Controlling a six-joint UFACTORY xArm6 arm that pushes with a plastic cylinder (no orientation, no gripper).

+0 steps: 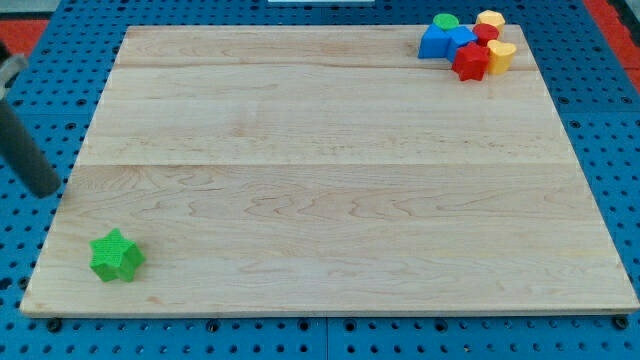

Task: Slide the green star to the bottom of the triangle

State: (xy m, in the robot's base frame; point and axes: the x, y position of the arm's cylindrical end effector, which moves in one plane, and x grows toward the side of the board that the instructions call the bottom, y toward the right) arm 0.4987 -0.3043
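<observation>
Tip (47,190) is seen at the board's (330,200) 9 o'clock edge, just off the wood over the blue pegboard (20,300). No fingers are fitted: a bare rod, nothing held, nothing to open or close.

Green star (117,256) is found near the 7 o'clock corner, at about 5 o'clock from the tip, near but clearly apart. No contact is made.

The rest is packed at the 1 o'clock corner, well apart from the star:
- blue triangle-like block (434,42), leftmost of the cluster, shape read with some doubt
- green round block (446,21), touching its top
- a second blue block (462,38), just right of it
- red star (470,61) at the cluster's 6 o'clock
- small red block (486,32) behind it, shape not resolved
- two yellow blocks, upper one (490,19) and lower one (502,54), on the right side

Judgement: the target spot is taken as the bare wood just below the blue triangle, left of the red star. The star sits diagonally opposite, so nearly the full board is to be crossed toward 1 o'clock.

The tip is moving, off the wood, presumably so the approach can be chosen freely. For that push line it should be placed at the star's 7 o'clock side; it currently is at 11 o'clock, so a loop round is called for.

Risk: star points tend to rotate off a rod on a long push; the red star may be nudged on arrival.
</observation>
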